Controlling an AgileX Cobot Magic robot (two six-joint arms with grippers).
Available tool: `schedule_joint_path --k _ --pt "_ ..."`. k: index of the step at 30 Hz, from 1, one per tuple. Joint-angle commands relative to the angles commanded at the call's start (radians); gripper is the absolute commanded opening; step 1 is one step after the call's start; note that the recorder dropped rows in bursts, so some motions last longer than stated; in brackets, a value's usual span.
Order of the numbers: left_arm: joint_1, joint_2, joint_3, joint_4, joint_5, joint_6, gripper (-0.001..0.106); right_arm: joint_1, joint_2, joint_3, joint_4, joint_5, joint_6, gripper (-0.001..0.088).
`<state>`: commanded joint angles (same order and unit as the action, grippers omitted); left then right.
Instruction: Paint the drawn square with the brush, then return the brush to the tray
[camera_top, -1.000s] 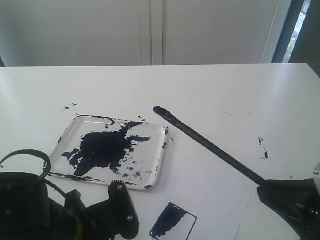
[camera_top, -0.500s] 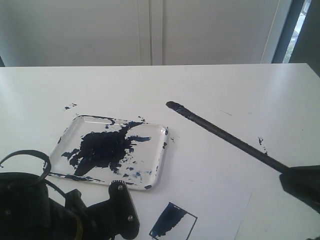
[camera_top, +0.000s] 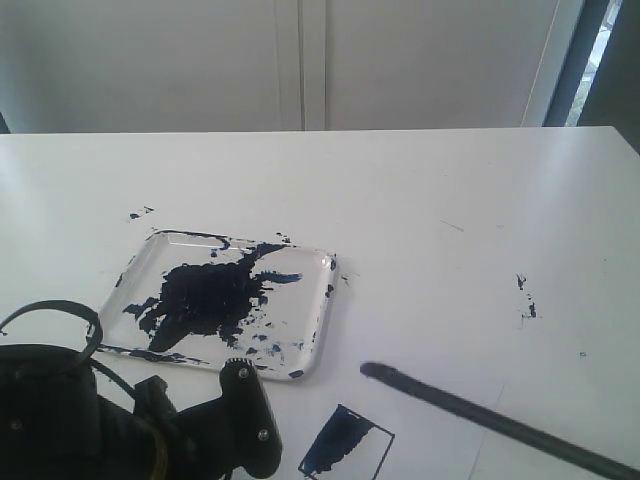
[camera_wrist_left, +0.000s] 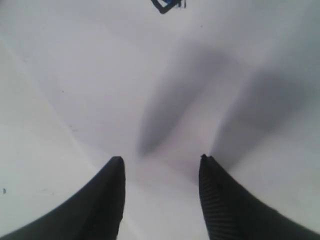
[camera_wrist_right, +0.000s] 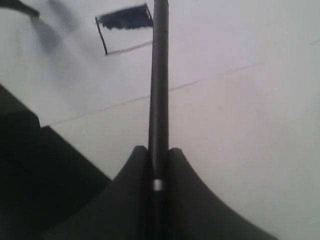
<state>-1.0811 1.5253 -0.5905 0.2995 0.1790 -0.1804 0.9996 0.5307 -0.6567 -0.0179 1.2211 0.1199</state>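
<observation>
Near the small black-outlined, half-blue square (camera_top: 345, 442) hangs the long thin black brush (camera_top: 490, 420), clamped in your right gripper (camera_wrist_right: 158, 150); lower it off-line and you paint outside the outline.

White table (camera_top: 430, 180); pale panelled wall (camera_top: 150, 60) behind; bright window strip (camera_top: 603, 45) far right.

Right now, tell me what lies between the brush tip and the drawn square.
Nothing: in the exterior view only bare white surface separates the tip of the brush from the drawn square.
</observation>
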Motion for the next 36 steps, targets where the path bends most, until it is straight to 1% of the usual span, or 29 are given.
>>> schedule_joint_path --k 4,9,18,26,36 --pt "0.000 0.000 0.000 0.000 -0.004 0.000 0.051 0.000 0.000 -0.016 0.078 0.000 -0.063 0.0000" --pt "0.000 0.000 0.000 0.000 -0.004 0.000 0.051 0.000 0.000 -0.016 0.103 0.000 -0.096 0.0000" --pt "0.000 0.000 0.000 0.000 -0.002 0.000 0.051 0.000 0.044 -0.022 0.111 0.000 -0.120 0.0000" --pt "0.000 0.000 0.000 0.004 -0.002 0.000 0.051 0.000 0.077 -0.111 0.090 0.000 -0.120 0.0000" --pt "0.000 0.000 0.000 0.004 0.000 0.000 0.051 0.000 0.077 -0.123 0.084 0.000 -0.120 0.0000"
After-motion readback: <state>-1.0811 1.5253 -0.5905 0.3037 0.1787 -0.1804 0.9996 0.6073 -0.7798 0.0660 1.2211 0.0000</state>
